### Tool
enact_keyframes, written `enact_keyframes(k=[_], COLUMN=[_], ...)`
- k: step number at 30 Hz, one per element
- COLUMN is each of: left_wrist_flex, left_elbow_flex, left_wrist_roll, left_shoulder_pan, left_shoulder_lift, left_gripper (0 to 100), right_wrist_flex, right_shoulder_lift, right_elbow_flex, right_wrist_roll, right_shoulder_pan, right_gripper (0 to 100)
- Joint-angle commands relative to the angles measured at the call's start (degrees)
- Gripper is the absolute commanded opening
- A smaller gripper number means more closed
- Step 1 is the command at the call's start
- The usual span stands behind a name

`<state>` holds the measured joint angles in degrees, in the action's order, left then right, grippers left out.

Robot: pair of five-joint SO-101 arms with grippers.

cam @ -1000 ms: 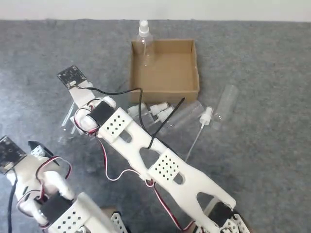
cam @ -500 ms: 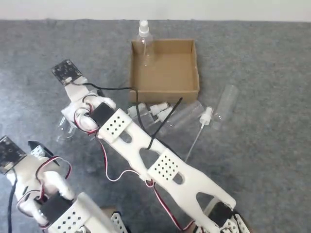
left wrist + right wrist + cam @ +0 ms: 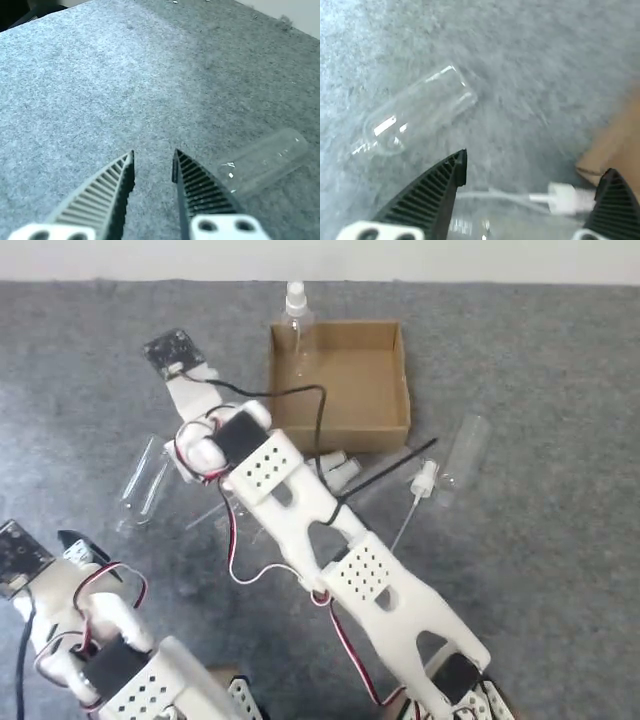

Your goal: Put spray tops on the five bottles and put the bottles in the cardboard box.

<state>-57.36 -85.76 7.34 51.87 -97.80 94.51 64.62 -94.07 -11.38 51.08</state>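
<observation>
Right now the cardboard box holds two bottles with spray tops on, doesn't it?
Not quite. The cardboard box holds one bottle with a spray top on, not two. The high view shows it in the box's far left corner.

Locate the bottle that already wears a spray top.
In the high view, the capped bottle stands upright at the far left corner of the cardboard box, its white top rising past the box's back rim.

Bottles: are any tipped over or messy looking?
Yes. The capped bottle stands at the box corner, but a bare bottle and a second bottle lie tipped on the carpet, with a spray top loose beside the second.
</observation>
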Motion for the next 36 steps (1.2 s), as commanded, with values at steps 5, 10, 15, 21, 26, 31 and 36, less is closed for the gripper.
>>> enact_keyframes(k=[5, 10, 15, 21, 26, 31, 36], left_wrist_flex=[0.0, 0.0, 0.0, 0.0, 0.0, 0.0, 0.3], left_elbow_flex=[3.6, 3.5, 3.5, 3.5, 3.5, 3.5, 3.0], left_wrist_roll=[0.6, 0.6, 0.6, 0.6, 0.6, 0.6, 0.6], left_shoulder_pan=[-0.2, -0.2, -0.3, -0.3, -0.3, -0.3, -0.3], left_shoulder_lift=[-1.1, -1.1, -1.1, -1.1, -1.1, -1.1, -1.1], left_gripper=[12, 12, 12, 12, 12, 12, 12], right_wrist_flex=[8.6, 8.7, 8.7, 8.7, 8.6, 8.5, 8.4], right_shoulder_lift=[-12.0, -15.9, -21.3, -30.9, -43.6, -54.5, -62.3], right_elbow_flex=[-2.3, -2.2, -2.1, 6.2, 24.0, 38.5, 49.4], right_wrist_roll=[4.7, 6.2, 9.7, 11.9, 11.9, 11.9, 14.2], right_shoulder_pan=[-1.8, -2.7, -2.3, -3.6, -4.9, -9.6, -16.9], right_gripper=[38.4, 38.4, 38.4, 38.4, 38.4, 38.4, 38.4])
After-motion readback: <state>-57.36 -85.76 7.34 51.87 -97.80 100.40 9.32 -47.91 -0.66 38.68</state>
